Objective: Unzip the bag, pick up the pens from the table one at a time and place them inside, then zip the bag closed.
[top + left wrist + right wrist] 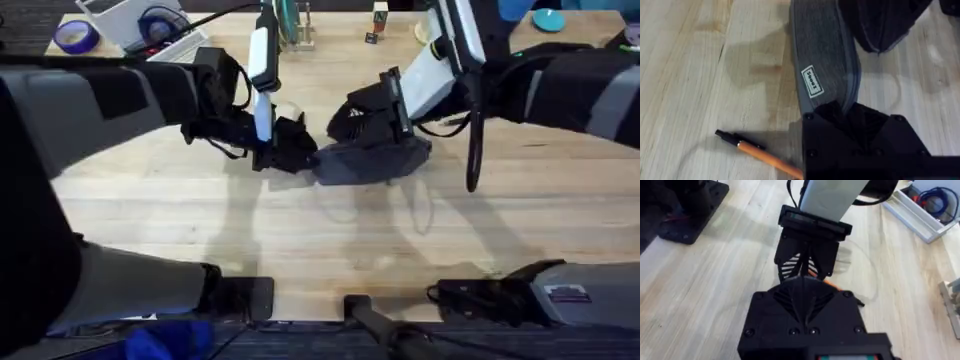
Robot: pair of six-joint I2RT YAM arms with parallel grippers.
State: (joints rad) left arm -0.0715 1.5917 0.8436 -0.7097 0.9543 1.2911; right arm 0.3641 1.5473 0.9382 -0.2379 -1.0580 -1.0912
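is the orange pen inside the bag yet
No, the orange pen lies on the table beside the bag.

A robotics lab bench is seen here: a light wood-plank table (300, 240) is flanked by two arm bases clamped at its near edge. Along the far edge, a tape roll (75, 36), a white tray (920, 217) of blue cable and small fixtures are scattered.
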